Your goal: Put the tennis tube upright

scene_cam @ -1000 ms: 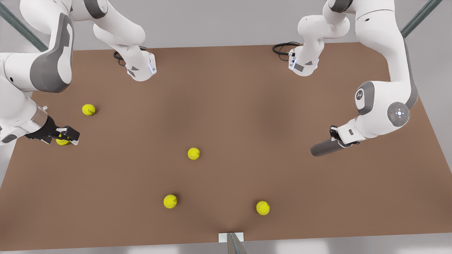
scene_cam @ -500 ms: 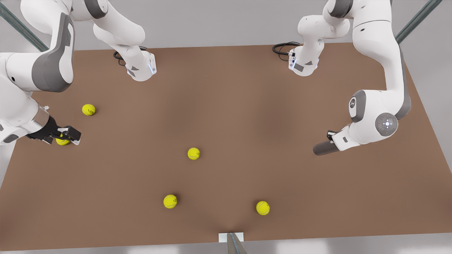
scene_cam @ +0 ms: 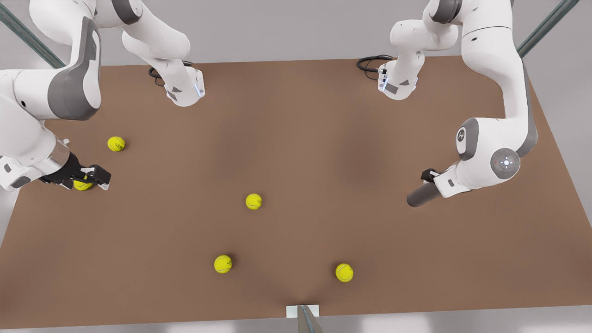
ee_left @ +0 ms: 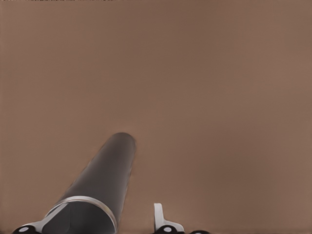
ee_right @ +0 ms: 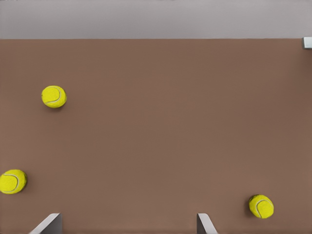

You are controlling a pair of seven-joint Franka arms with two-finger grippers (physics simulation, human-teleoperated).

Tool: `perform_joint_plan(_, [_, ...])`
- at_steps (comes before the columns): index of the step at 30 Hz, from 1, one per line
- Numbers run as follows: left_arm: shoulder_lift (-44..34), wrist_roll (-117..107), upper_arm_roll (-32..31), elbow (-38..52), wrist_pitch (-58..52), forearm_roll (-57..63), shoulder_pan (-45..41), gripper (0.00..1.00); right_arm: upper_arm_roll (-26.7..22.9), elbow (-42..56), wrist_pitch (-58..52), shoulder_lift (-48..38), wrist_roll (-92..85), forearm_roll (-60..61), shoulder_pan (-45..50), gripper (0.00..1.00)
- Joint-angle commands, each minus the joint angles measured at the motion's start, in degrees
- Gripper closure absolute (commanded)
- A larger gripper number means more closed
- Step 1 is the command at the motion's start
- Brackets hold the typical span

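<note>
- The tennis tube [scene_cam: 423, 195] stood on the table [scene_cam: 296, 138] on the front view's right, upright, its closed end down.
- The left gripper [scene_cam: 432, 181] was on that side, open at the tube close to the shiny rim [ee_left: 83, 204]. In the left wrist view the tube ran away from the camera, with one finger [ee_left: 160, 217] beside it.
- The right gripper [scene_cam: 92, 178] hovered on the front view's left, right over a tennis ball [scene_cam: 82, 185]. Its fingers [ee_right: 204, 224] were spread wide with nothing between them. It looked like it was just waiting.
- Four other balls [scene_cam: 253, 201] lay scattered, all well apart from the tube.
- My guess: the step in hand was letting go of the upright tube. Next it needs the gripper moved gently clear so the tube doesn't tip.
</note>
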Motion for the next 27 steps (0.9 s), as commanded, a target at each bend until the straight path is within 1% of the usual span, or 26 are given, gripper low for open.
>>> perform_joint_plan(1, [0.0,0.0,0.0,0.0,0.0,0.2,0.0,0.0,0.0,0.0,0.0,0.1,0.0,-0.1,0.0,0.0])
perform_joint_plan(13, [-1.1,0.5,0.1,0.4,-0.4,0.3,-0.2,0.0,0.1,0.0,0.1,0.1,0.1,-0.3,0.7,0.0])
perform_joint_plan(17, [-1.1,0.0,0.0,7.5,-5.5,0.4,0.1,0.0,0.0,0.0,0.0,0.0,0.0,-0.3,0.4,0.0])
perform_joint_plan(18, [-1.1,-0.2,0.0,10.5,-8.7,0.5,0.1,0.0,0.0,0.0,0.0,0.0,0.0,-0.4,0.6,0.0])
perform_joint_plan(20, [-1.0,-0.2,-0.6,17.5,-16.0,4.1,0.1,0.0,0.0,0.0,0.0,0.1,0.0,-0.3,0.8,0.0])
perform_joint_plan(21, [-1.7,-0.2,-0.9,19.6,-18.4,6.4,-1.1,0.0,0.0,0.0,0.1,0.1,0.1,-0.3,0.9,0.0])
perform_joint_plan(22, [-3.3,-0.2,-0.9,19.6,-18.5,6.7,-1.1,0.0,0.1,0.0,0.1,0.1,-0.1,0.0,0.8,0.0])
perform_joint_plan(27, [-4.4,-0.2,-0.9,19.5,-18.4,6.7,-1.1,0.0,0.1,-0.1,0.0,0.1,-0.2,-0.1,0.8,0.0])
